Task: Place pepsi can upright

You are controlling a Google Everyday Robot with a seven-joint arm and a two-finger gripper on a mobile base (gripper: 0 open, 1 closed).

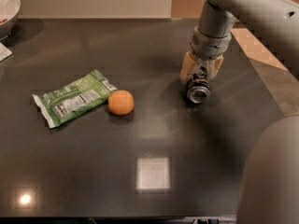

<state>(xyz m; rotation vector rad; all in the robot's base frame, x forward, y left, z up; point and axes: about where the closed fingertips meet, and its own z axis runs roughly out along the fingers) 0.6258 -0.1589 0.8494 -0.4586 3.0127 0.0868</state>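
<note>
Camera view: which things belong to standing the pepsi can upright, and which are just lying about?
Job in hand:
pepsi can, lying on its side
gripper, low at the can's far end

Lying about:
green snack bag
orange fruit, beside the bag
white bowl, far-left corner

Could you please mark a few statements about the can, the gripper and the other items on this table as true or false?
1. The pepsi can stands upright. False: it lies on its side, with a silver end toward the camera.
2. The gripper is down at the can's far end. True.
3. The orange sits right beside the green packet. True.
4. The orange touches the can. False: they lie well apart.
</note>
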